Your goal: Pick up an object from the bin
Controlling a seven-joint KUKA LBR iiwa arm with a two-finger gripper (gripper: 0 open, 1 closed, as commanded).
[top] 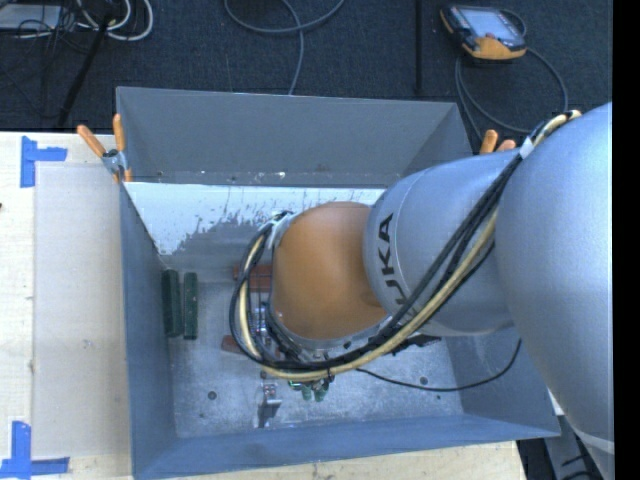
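Note:
My gripper (pixel 268 404) hangs low over the bin floor near the front wall, just left of the middle, mostly hidden under the wrist. A reddish-brown flat thing (pixel 233 344) pokes out from under the wrist to the gripper's upper left, and most of it is covered. Farther left, a dark green object (pixel 180 303) made of two parallel upright bars lies on the floor, well apart from the gripper. Nothing shows in the gripper's grasp.
The arm and its orange wrist cover, wrapped in cables, reach in from the right and hide the bin's middle and right side. Bare scuffed floor shows along the front wall and at the left, around the green object.

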